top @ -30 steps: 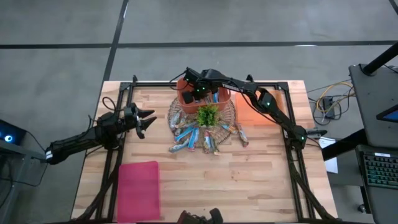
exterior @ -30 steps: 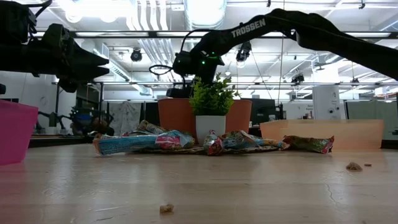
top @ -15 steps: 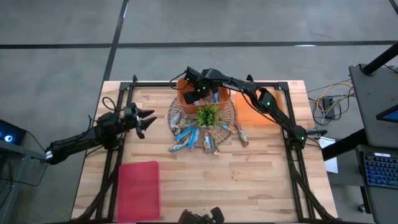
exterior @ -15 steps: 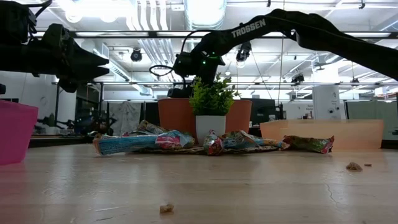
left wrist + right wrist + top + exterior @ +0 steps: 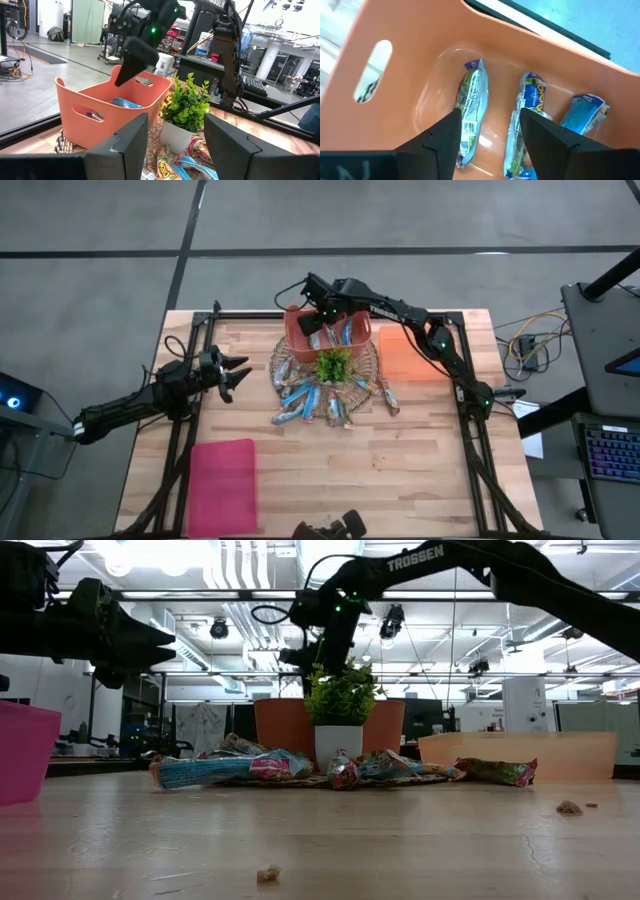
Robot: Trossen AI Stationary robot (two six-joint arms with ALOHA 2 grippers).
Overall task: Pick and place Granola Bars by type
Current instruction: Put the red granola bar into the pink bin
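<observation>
So, from the high view, the right gripper (image 5: 312, 316) hangs over the orange plastic bin with handle cutouts (image 5: 296, 332), which sits just behind the small green plant in a white pot (image 5: 334, 364). The loose granola bars in shiny blue and tan wrappers (image 5: 307, 397) are fanned out on the round woven mat (image 5: 276, 360) in front of and beside that plant. The left gripper (image 5: 234, 372) waits well off to the plant's left, fingers spread and holding nothing. A flat pink bin (image 5: 222, 486) sits near the front of the wooden table (image 5: 420, 470), well clear of the plant.

Low view: the right gripper (image 5: 322, 638) is behind the plant's (image 5: 342, 695) leaves, its fingers reaching down to the bin (image 5: 282, 726) rim.

Left wrist view: the right gripper (image 5: 131, 67) points down just over the bin's (image 5: 95, 107) back edge, and a blue wrapper lies inside.

Right wrist view: looking into the bin (image 5: 400, 60), three blue-white bars (image 5: 471, 107) lie on the bottom, and the right arm's own fingers (image 5: 437, 137) stand apart with nothing between them.

My read: the drop is done. The good move is to lift straight up past the rim and swing around the plant rather than through its leaves, then go for another blue bar on the mat.
</observation>
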